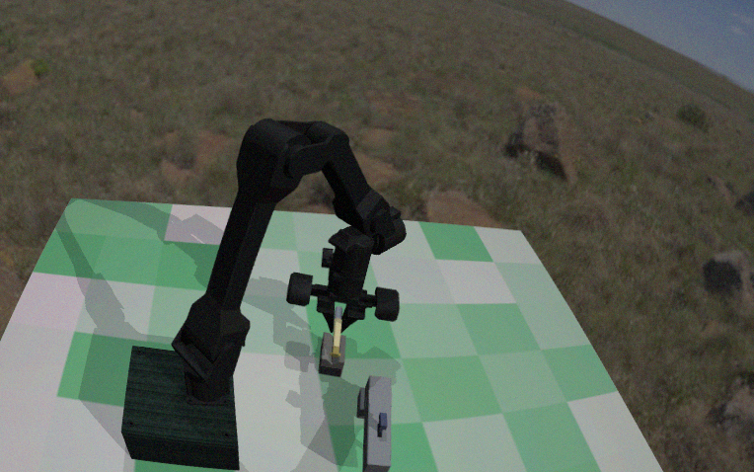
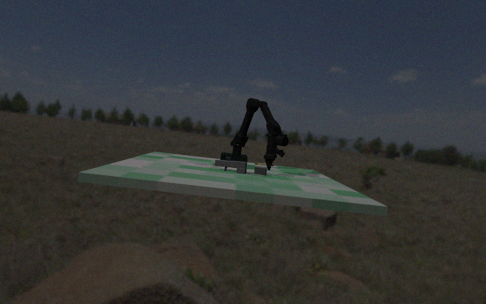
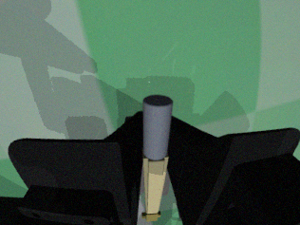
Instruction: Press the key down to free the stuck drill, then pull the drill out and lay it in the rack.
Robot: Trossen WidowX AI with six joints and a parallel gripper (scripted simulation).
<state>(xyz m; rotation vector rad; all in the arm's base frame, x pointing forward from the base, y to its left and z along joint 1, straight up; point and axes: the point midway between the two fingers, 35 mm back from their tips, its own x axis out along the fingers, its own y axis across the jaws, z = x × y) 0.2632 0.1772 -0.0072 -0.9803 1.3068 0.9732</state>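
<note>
The drill (image 1: 336, 342) (image 2: 260, 164) (image 3: 156, 189) has a grey round shank and a yellow body. My gripper (image 1: 338, 329) (image 2: 268, 168) (image 3: 150, 116) is shut on its grey shank, and the yellow part sticks out level toward the grey block. The small grey-brown rack (image 1: 331, 368) (image 2: 260, 170) stands under the yellow part. The drill lies along and over its top; whether it touches the groove, I cannot tell. The rack is mostly hidden below the drill in the wrist view. The blue key (image 1: 382, 422) sits on the long grey block (image 1: 379, 395) (image 2: 229, 164).
The long grey block stands close to the rack, nearer the camera in the top view, with a small dark grey piece (image 1: 361, 403) at its side. The arm's dark base box (image 1: 181, 439) is at the left. The green and white checked table (image 1: 533, 328) (image 2: 200, 187) carries everything.
</note>
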